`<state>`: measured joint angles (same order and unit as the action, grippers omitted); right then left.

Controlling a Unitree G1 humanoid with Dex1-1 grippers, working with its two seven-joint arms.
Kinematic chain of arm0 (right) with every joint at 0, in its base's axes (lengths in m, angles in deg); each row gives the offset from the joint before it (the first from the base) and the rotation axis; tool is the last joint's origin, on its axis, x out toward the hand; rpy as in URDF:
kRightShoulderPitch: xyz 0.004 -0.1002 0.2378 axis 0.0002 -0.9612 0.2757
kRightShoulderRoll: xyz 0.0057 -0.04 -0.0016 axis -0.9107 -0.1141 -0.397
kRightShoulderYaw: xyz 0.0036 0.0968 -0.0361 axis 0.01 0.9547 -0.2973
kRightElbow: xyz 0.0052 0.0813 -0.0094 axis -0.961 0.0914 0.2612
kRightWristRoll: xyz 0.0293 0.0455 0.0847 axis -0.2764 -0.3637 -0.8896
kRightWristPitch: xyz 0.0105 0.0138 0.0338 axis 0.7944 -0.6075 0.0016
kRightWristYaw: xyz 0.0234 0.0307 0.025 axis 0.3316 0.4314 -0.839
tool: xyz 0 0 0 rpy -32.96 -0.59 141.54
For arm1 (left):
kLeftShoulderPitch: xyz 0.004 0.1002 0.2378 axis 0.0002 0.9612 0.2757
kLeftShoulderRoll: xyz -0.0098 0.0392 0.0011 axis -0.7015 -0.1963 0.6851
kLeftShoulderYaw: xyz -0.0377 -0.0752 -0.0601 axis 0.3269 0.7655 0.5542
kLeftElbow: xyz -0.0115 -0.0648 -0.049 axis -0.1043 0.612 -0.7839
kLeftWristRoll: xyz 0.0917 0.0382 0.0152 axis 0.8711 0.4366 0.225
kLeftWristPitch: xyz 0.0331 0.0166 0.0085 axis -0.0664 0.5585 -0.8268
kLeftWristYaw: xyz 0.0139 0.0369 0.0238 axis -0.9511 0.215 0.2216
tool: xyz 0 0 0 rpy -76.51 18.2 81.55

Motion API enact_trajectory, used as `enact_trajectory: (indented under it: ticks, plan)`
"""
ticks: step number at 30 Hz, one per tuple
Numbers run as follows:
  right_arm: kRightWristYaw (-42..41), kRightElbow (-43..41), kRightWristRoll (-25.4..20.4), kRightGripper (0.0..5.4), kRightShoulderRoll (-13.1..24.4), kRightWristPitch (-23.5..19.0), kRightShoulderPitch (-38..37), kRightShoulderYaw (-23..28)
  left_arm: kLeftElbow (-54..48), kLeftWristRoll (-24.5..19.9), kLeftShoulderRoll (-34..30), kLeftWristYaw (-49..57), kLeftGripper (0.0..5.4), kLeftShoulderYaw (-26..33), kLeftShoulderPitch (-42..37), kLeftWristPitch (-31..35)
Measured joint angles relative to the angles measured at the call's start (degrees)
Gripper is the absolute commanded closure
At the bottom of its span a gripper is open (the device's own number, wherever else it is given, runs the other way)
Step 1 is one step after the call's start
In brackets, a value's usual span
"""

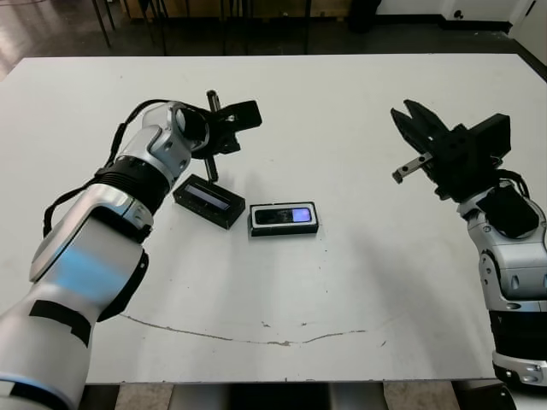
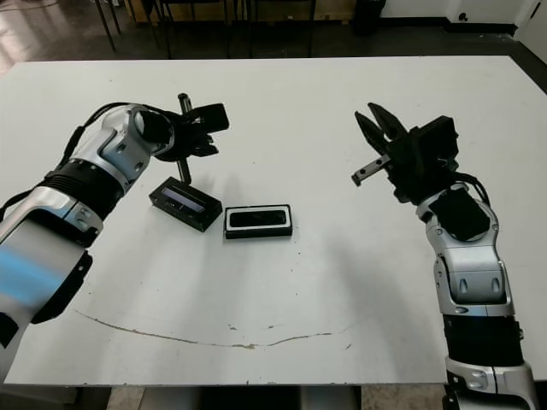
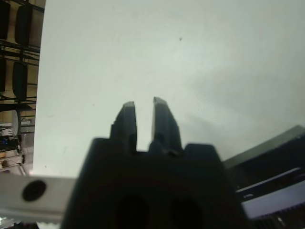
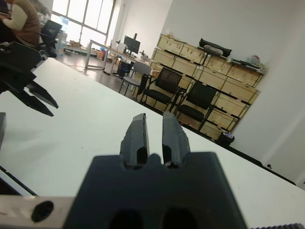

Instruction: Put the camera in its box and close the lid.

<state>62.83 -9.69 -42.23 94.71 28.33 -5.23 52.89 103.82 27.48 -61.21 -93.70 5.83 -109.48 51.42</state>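
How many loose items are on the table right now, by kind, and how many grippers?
Camera: 1, lying in the box
Box: 1
Lid: 1, beside the box
Grippers: 2, left gripper and right gripper
Total: 3 loose items, 2 grippers

A white desk [image 1: 342, 128] stands on a dark floor [image 1: 51, 34]. Beyond it, black chairs [image 4: 164, 86] line stacked wooden crates [image 4: 209, 57] against a white wall [image 4: 257, 28]; bright windows [image 4: 83, 12] admit daylight.
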Motion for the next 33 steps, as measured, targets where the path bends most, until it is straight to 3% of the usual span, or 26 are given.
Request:
enact_trajectory:
  ticks: [9,20,33]
  plan:
    - [-0.3,-0.6,0.4,5.38,0.1,0.0,-0.5,-1.1,4.3,5.4,3.2,-15.4,5.40,-6.2,-2.5,0.2]
    - [-0.2,-2.6,1.2,5.38,0.1,0.0,-2.0,-1.4,-0.8,6.9,3.3,-36.4,5.40,-9.4,-3.9,7.1]
    - [-0.1,-2.5,1.4,5.38,0.1,0.0,-2.4,-1.7,-21.4,8.7,-8.9,-42.0,5.40,-11.9,3.5,-0.4]
